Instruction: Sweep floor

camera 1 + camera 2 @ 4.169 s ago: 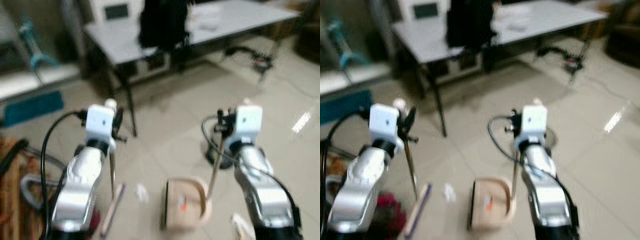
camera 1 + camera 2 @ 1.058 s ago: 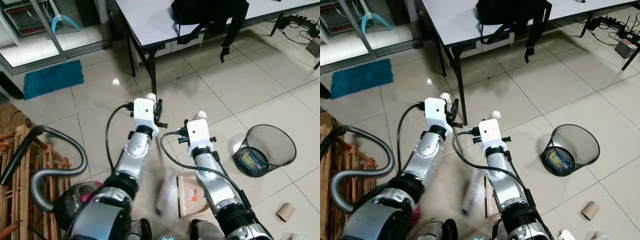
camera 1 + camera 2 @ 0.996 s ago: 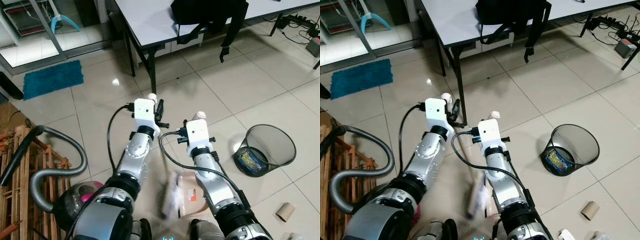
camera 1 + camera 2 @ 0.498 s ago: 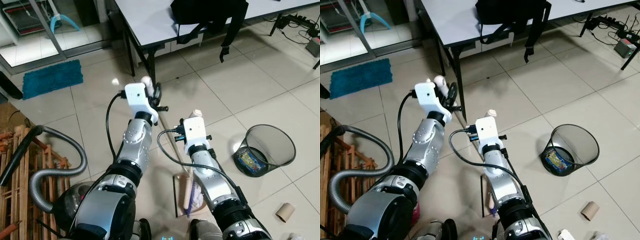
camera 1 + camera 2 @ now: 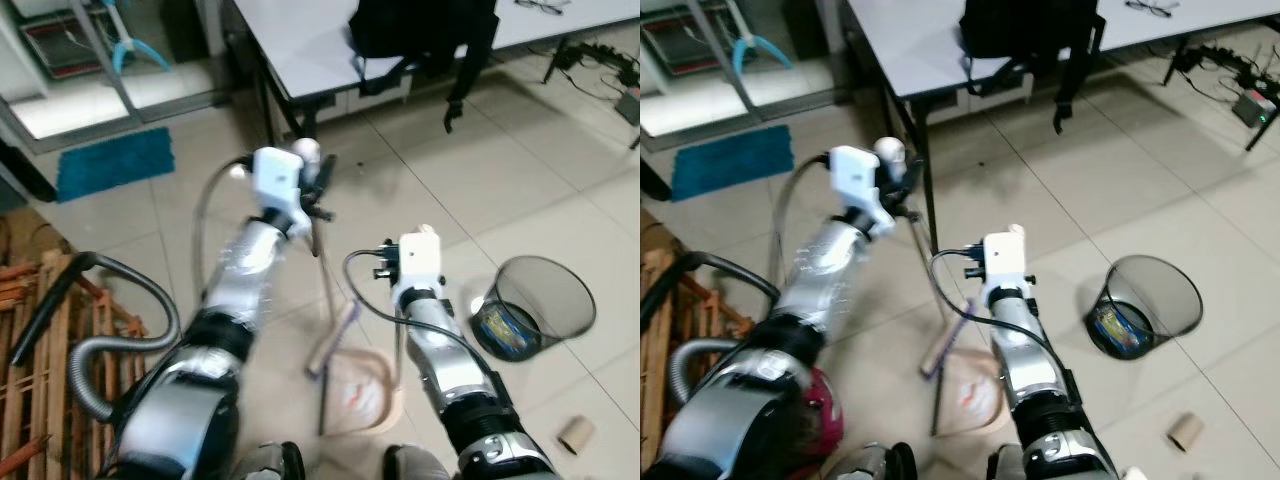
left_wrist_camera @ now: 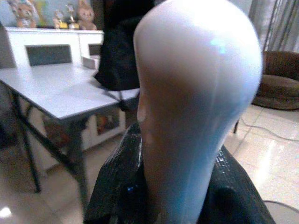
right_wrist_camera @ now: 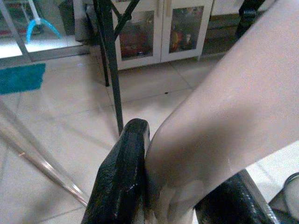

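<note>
Grey table at far side of the tiled floor, black bag on top with straps hanging over the near edge. Vacuum cleaner hose curls well to the robot's left of the table, beside a wooden rack. Mesh waste bin stands on the floor to the robot's right, on the near side of the table; cardboard roll lies nearer still. Dustpan sits on the tiles in front of the table, broom head at its rim. Left gripper clenched round the broom's rounded handle top, near the table leg. Right gripper clenched on the dustpan's upright handle
</note>
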Controlling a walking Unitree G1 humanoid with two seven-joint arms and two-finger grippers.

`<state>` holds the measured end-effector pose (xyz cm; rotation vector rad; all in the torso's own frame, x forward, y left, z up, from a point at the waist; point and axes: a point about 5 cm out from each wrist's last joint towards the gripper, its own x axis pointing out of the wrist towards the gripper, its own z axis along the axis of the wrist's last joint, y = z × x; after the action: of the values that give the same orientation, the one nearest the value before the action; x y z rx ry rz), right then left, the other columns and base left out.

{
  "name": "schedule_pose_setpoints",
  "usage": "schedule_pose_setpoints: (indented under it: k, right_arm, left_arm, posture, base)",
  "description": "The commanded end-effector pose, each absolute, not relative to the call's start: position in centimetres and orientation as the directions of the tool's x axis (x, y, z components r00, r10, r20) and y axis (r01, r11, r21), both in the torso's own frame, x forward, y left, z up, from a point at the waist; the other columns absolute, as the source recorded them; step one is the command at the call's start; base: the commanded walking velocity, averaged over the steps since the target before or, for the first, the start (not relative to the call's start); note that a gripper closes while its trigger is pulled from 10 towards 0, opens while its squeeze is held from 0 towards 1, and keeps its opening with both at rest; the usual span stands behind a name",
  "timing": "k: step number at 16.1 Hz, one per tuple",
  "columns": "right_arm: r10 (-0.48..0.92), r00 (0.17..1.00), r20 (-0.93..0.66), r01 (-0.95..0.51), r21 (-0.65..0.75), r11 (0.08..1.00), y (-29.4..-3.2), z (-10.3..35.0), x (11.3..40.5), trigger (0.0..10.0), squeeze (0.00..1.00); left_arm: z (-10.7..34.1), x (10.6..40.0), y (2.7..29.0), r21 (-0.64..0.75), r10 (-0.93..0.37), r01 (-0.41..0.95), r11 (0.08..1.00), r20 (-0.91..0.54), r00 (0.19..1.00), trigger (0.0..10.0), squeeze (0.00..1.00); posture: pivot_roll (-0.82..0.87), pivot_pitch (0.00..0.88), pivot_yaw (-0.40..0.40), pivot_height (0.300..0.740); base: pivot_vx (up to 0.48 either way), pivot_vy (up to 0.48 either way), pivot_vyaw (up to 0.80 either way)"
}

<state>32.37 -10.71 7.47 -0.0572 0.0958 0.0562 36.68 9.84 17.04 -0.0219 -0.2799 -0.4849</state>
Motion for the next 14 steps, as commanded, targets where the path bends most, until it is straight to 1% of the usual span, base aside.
schedule_pose_setpoints:
  k: [1, 2, 4, 6, 7, 8, 9, 10, 11, 14]
  right_arm:
    - [0.031, 0.997, -0.071, -0.033, -0.019, 0.999, -11.6, 8.6, 33.1, 10.0, 0.00]
    - [0.025, 0.998, -0.063, -0.025, 0.000, 1.000, -12.0, 9.1, 33.3, 10.0, 0.00]
    - [0.025, 0.999, -0.028, -0.025, -0.010, 1.000, -13.6, 11.4, 33.9, 10.0, 0.00]
    - [0.008, 1.000, -0.017, -0.009, -0.008, 1.000, -14.3, 12.5, 34.0, 10.0, 0.00]
    - [-0.007, 1.000, 0.003, 0.007, 0.011, 1.000, -14.8, 13.5, 34.1, 10.0, 0.00]
    - [-0.023, 0.999, 0.049, 0.021, 0.029, 0.999, -15.7, 15.7, 34.2, 10.0, 0.00]
    - [-0.028, 0.996, 0.080, 0.026, 0.030, 0.999, -16.1, 17.0, 34.1, 10.0, 0.00]
    - [-0.044, 0.990, 0.133, 0.040, 0.032, 0.999, -17.0, 19.4, 33.9, 10.0, 0.00]
    - [-0.053, 0.983, 0.176, 0.049, 0.024, 0.998, -17.6, 21.4, 33.6, 10.0, 0.00]
    - [-0.059, 0.970, 0.234, 0.054, 0.028, 0.998, -18.0, 25.1, 32.7, 10.0, 0.00]
  left_arm:
    - [17.8, 36.5, 11.7, 0.077, -0.456, 0.453, 0.888, 0.274, 0.847, 10.0, 0.00]
    - [17.8, 36.5, 12.6, 0.073, -0.438, 0.435, 0.897, 0.271, 0.857, 10.0, 0.00]
    - [17.5, 36.3, 16.9, 0.067, -0.273, 0.265, 0.962, 0.254, 0.928, 10.0, 0.00]
    - [17.2, 36.0, 18.0, 0.065, -0.223, 0.214, 0.975, 0.241, 0.944, 10.0, 0.00]
    - [16.6, 35.7, 18.5, 0.095, -0.203, 0.186, 0.978, 0.218, 0.955, 10.0, 0.00]
    - [15.6, 34.8, 19.1, 0.131, -0.175, 0.153, 0.979, 0.174, 0.969, 10.0, 0.00]
    - [15.1, 34.3, 19.2, 0.149, -0.165, 0.142, 0.979, 0.155, 0.974, 10.0, 0.00]
    - [14.6, 33.3, 19.0, 0.121, -0.150, 0.133, 0.984, 0.147, 0.978, 10.0, 0.00]
    - [14.2, 32.4, 18.4, 0.113, -0.158, 0.143, 0.983, 0.141, 0.977, 10.0, 0.00]
    - [13.3, 30.8, 16.7, 0.164, -0.219, 0.199, 0.966, 0.118, 0.968, 10.0, 0.00]
  posture:
    - [-0.06, 0.000, 0.084, 0.740]
    - [-0.06, 0.000, 0.084, 0.740]
    - [-0.07, 0.000, 0.089, 0.740]
    - [-0.08, 0.000, 0.091, 0.740]
    - [-0.08, 0.000, 0.092, 0.740]
    - [-0.08, 0.000, 0.093, 0.740]
    - [-0.09, 0.000, 0.094, 0.740]
    - [-0.09, 0.000, 0.098, 0.740]
    - [-0.09, 0.000, 0.099, 0.740]
    - [-0.10, 0.000, 0.100, 0.740]
  base:
    - [0.000, 0.000, 0.00]
    - [0.000, 0.000, 0.00]
    - [0.000, 0.000, 0.00]
    - [0.000, 0.000, 0.00]
    - [0.000, 0.000, 0.00]
    - [0.000, 0.000, -0.80]
    - [0.000, 0.000, -0.80]
    - [0.000, 0.000, -0.80]
    - [0.000, 0.000, -0.80]
    - [0.000, 0.000, -0.80]
